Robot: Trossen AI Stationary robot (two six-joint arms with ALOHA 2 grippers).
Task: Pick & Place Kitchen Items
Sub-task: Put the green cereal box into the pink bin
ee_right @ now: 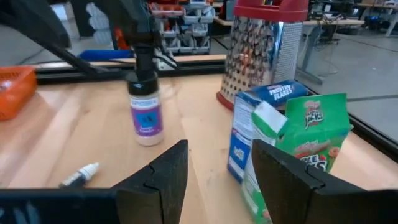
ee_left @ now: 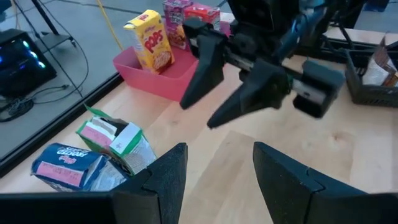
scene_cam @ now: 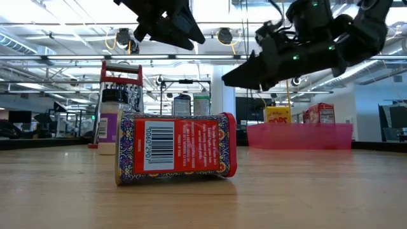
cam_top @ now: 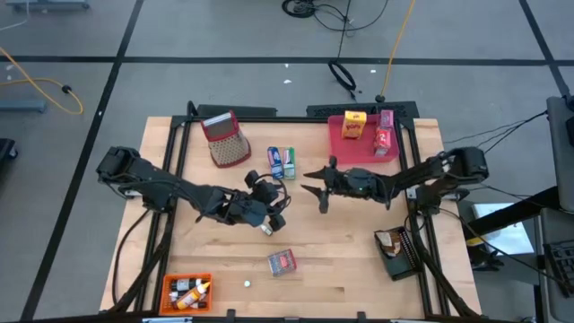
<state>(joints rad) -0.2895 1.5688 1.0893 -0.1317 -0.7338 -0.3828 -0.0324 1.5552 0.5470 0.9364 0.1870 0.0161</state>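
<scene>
My left gripper (cam_top: 276, 208) (ee_left: 219, 162) hangs open above the table's middle and holds nothing. My right gripper (cam_top: 314, 190) (ee_right: 217, 162) faces it from the right, also open and empty. A blue packet (cam_top: 276, 161) and a green packet (cam_top: 289, 161) stand side by side on the table just beyond both grippers. A small dark-capped bottle (ee_right: 146, 115) stands upright near the left gripper. A red box (cam_top: 282, 262) (scene_cam: 175, 148) lies on its side toward the near edge. A yellow cereal box (cam_top: 355, 125), a pink packet (cam_top: 386, 119) and a red packet (cam_top: 382, 140) stand in the pink tray (cam_top: 343, 148).
A red-topped mesh grater (cam_top: 227, 139) stands at the far left. An orange tray (cam_top: 170, 285) with small items sits at the near left corner. A black tray (cam_top: 395, 265) with a brown packet is at the near right. Tiny white pieces (cam_top: 247, 283) (cam_top: 266, 231) lie on the wood.
</scene>
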